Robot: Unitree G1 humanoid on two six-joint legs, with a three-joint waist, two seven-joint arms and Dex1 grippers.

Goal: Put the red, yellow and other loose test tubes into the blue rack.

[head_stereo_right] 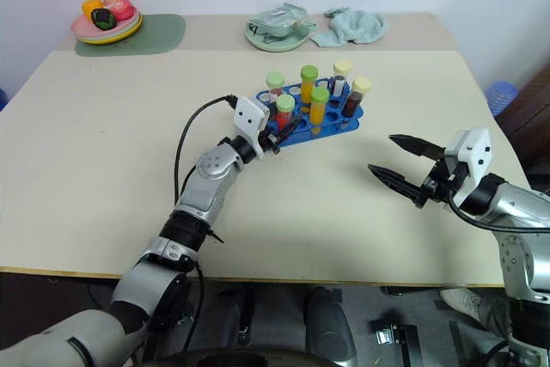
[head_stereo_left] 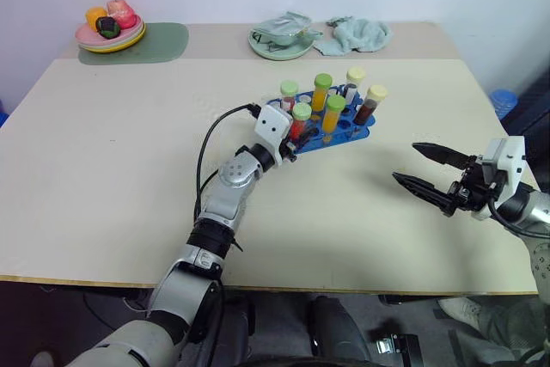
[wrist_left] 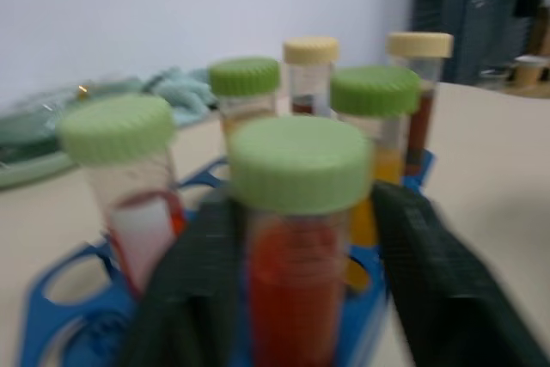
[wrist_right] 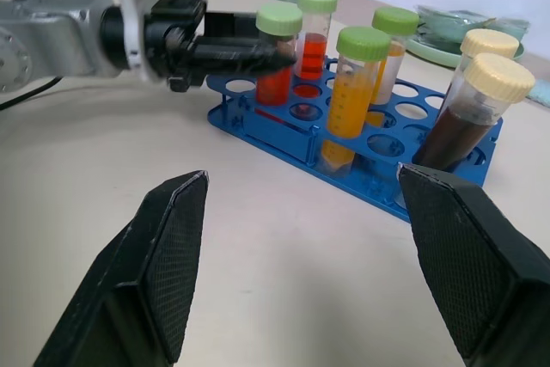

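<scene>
The blue rack (head_stereo_left: pixel 359 133) sits mid-table with several capped tubes upright in it. The red tube (wrist_left: pixel 296 281) with a light green cap stands in a front hole. My left gripper (head_stereo_left: pixel 296 134) is open around it, one finger close against it and a gap on the other side. The yellow tube (wrist_right: pixel 348 100) with a green cap and the dark brown tube (wrist_right: pixel 460 118) with a pale yellow cap also stand in the rack. My right gripper (head_stereo_left: pixel 406 162) is open over the table to the right of the rack, with nothing between its fingers.
A plate of toy fruit (head_stereo_left: pixel 110 33) rests on a green mat (head_stereo_left: pixel 159 43) at the far left. A green dish (head_stereo_left: pixel 279 40) and a crumpled cloth (head_stereo_left: pixel 361 33) lie behind the rack. A blue object (head_stereo_left: pixel 503 100) shows past the table's right edge.
</scene>
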